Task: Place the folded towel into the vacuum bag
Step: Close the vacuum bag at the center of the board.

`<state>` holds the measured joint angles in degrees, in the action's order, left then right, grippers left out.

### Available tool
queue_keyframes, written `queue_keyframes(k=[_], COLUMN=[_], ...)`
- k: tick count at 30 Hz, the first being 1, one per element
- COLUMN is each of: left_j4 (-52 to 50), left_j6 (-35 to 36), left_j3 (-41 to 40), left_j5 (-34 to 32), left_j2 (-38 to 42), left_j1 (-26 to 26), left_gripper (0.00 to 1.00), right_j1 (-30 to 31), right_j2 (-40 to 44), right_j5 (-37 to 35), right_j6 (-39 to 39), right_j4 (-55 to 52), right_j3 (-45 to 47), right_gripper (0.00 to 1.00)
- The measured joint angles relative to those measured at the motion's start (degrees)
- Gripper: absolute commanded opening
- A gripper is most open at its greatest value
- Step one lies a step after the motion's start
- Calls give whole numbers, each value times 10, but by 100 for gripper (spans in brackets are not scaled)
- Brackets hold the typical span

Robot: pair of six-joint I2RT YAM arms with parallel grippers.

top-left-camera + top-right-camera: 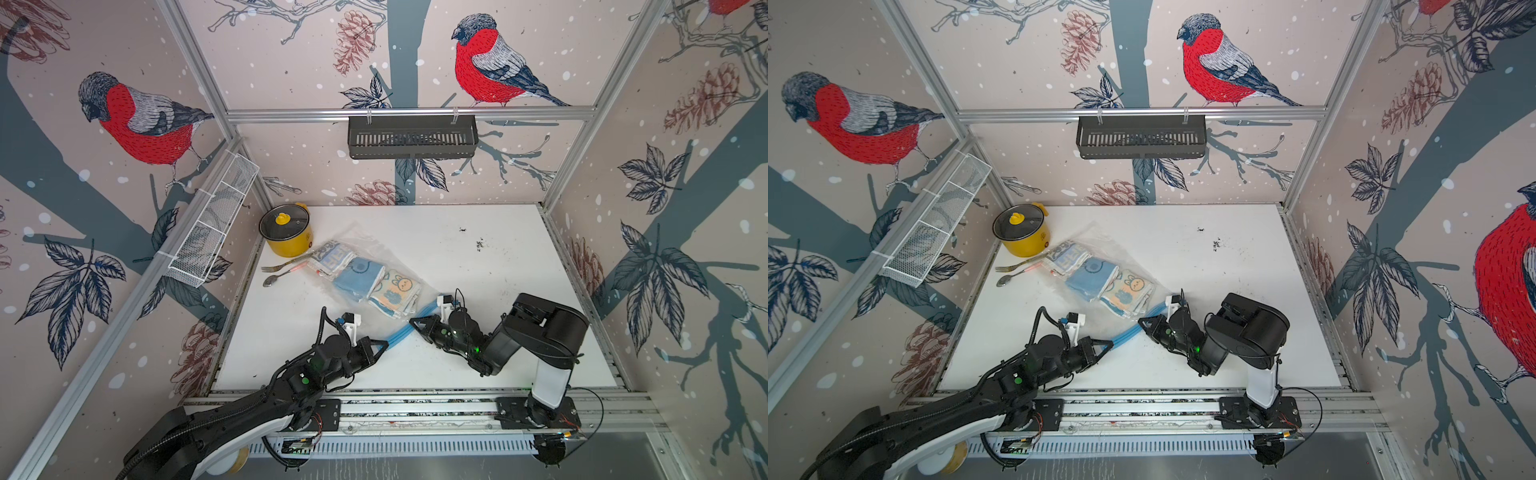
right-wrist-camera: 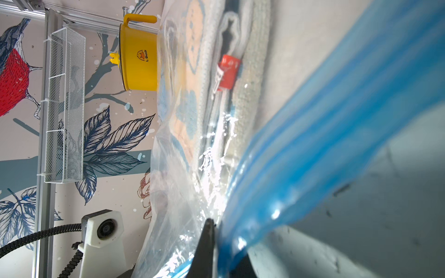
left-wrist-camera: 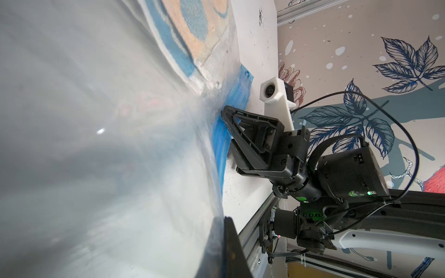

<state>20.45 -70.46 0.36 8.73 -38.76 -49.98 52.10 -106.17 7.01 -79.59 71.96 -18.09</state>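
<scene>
The clear vacuum bag (image 1: 365, 245) (image 1: 1100, 239) lies slantwise on the white table (image 1: 478, 270). Inside it lie three folded towels in a row: a white-and-blue patterned one (image 1: 330, 257), a blue one (image 1: 357, 276), and a cream one with a rabbit (image 1: 395, 291) (image 2: 190, 72) nearest the mouth. The bag's blue zip strip (image 1: 401, 332) (image 1: 1127, 334) (image 2: 313, 144) runs along its near end. My left gripper (image 1: 385, 342) (image 1: 1111, 343) (image 3: 224, 240) is shut on the strip's left end. My right gripper (image 1: 412, 321) (image 1: 1140, 321) (image 2: 218, 245) is shut on the strip further right, its tip (image 3: 225, 112) against the blue band.
A yellow lidded pot (image 1: 286, 228) (image 2: 138, 60) stands at the back left, with a fork (image 1: 282, 264) and a spoon (image 1: 276, 279) beside the bag's far end. A white mesh basket (image 1: 212, 224) hangs on the left wall and a black shelf (image 1: 411, 137) on the back wall.
</scene>
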Motion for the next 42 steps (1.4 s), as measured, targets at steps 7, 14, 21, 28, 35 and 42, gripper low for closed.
queue_keyframes(k=[7, 14, 21, 28, 35, 42], left_j4=[-29, -66, -78, -92, -120, -156], left_j6=[5, 21, 46, 67, 85, 98], left_j3=[0, 0, 0, 0, 2, 10], left_j5=[1, 16, 53, 86, 110, 124], left_j2=[37, 70, 72, 71, 90, 117], left_j1=[4, 19, 42, 61, 70, 73], left_gripper=[0, 0, 0, 0, 0, 0], right_j1=[-1, -14, -35, -50, -67, -93], right_j2=[16, 38, 39, 38, 38, 49], right_j5=[0, 18, 30, 30, 30, 30], right_j6=[5, 19, 21, 24, 24, 24], right_j4=[-23, -60, -79, -92, -99, -101], right_j3=[-2, -10, -13, -12, -3, 12], right_gripper=[0, 0, 0, 0, 0, 0])
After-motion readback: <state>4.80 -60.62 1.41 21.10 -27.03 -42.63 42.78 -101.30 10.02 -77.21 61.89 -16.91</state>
